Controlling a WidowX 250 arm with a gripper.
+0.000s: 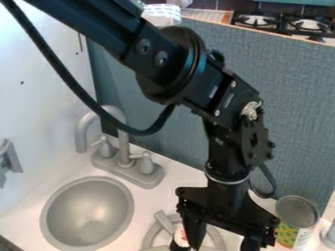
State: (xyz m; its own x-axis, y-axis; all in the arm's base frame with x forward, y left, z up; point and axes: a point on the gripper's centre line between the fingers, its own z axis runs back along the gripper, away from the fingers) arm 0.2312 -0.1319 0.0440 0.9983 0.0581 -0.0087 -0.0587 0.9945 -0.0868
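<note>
white counter [178, 177] | jaws apart | red-and-white thing [180, 237] at one jaw, partly hidden, long axis unclear

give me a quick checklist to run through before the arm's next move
1. Gripper fingers apart: ok, a wide gap shows between them.
2. Small red-and-white thing free of the nearer finger: cannot tell, they overlap in view.
3. Fingertips clear of the round grey piece beneath: cannot tell, height is unclear.
4. Can upright: ok.
5. Safe gap between gripper and can: cannot tell, they look very close.
6. Gripper away from the faucet: ok.
</note>
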